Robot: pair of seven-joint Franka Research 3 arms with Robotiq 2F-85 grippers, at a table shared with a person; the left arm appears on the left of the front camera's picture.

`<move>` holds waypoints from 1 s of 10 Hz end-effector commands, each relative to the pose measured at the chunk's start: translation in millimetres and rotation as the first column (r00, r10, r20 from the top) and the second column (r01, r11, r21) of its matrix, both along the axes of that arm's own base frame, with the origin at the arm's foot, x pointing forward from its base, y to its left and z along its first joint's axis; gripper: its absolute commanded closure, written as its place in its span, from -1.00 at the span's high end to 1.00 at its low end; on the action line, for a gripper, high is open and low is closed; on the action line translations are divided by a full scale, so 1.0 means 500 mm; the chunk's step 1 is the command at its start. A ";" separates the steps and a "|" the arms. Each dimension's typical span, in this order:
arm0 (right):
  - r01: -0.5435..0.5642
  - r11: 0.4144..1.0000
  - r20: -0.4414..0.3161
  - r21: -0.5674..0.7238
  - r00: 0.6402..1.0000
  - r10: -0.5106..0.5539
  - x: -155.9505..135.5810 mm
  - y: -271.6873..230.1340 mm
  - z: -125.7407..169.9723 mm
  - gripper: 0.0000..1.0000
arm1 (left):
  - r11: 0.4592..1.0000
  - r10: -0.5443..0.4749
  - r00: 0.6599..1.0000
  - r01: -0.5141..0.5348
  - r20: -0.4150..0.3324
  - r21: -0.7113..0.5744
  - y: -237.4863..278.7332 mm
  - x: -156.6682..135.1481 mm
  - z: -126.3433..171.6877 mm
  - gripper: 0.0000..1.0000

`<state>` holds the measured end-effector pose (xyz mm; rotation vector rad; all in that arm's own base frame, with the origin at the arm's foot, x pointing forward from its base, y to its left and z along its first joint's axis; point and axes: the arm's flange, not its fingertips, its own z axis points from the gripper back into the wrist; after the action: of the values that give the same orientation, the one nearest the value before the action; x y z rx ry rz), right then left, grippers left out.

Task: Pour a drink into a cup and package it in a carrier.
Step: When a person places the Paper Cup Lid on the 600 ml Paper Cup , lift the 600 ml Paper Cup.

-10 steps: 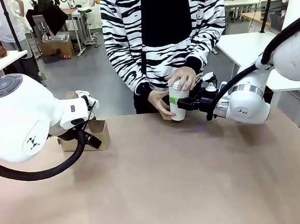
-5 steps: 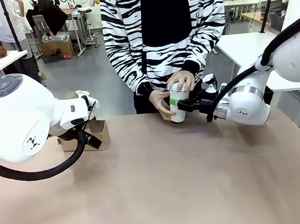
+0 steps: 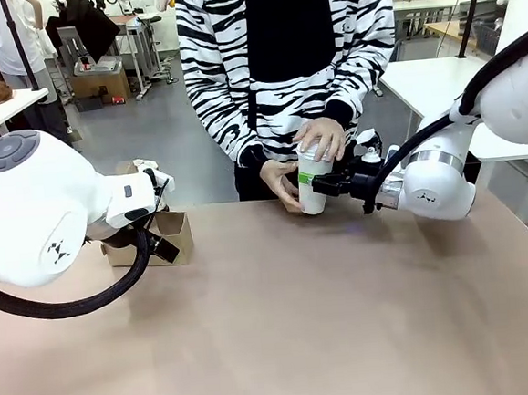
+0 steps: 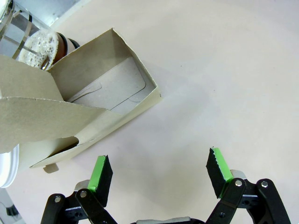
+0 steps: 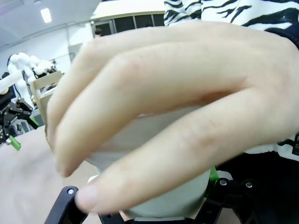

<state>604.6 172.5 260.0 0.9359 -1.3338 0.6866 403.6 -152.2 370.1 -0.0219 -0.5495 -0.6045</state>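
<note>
The white cup [image 3: 312, 183] with its domed lid is held up above the table near its far edge, and my right gripper [image 3: 322, 186] is shut on its side. One hand [image 3: 320, 137] of the person presses on the lid while the other hand [image 3: 279, 183] steadies the cup. In the right wrist view that hand [image 5: 154, 102] covers most of the cup [image 5: 180, 193]. The brown cardboard carrier [image 3: 164, 235] sits at the far left. My left gripper [image 4: 160, 169] hangs open over bare table just beside the carrier [image 4: 100, 95]. The drink [image 4: 43, 45] shows as brown froth in a clear pitcher behind the carrier.
The person in a striped top [image 3: 226, 63] stands at the far side of the table [image 3: 329, 320]. My bulky left arm [image 3: 46, 215] hides part of the carrier in the front view. A white rounded edge [image 4: 5, 170] shows at the left of the left wrist view.
The person's upper hand has shifted slightly on the lid. Both arms and the cup stay where they were.
</note>
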 end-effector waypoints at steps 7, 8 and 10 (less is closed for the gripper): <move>0.000 1.000 0.008 0.008 1.000 -0.001 0.002 0.007 0.010 0.60 | 1.000 0.000 1.000 0.000 0.000 -0.003 0.001 0.000 0.001 1.00; 0.000 1.000 0.008 0.008 1.000 -0.001 0.002 0.007 0.010 0.60 | 1.000 0.000 1.000 0.000 0.000 -0.003 0.001 0.000 0.001 1.00; 0.000 1.000 0.008 0.008 1.000 -0.001 0.002 0.007 0.010 0.60 | 1.000 0.000 1.000 0.000 0.000 -0.003 0.001 0.000 0.001 1.00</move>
<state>604.6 172.2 259.7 0.9357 -1.3336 0.6863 403.6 -152.2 370.1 -0.0219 -0.5495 -0.6045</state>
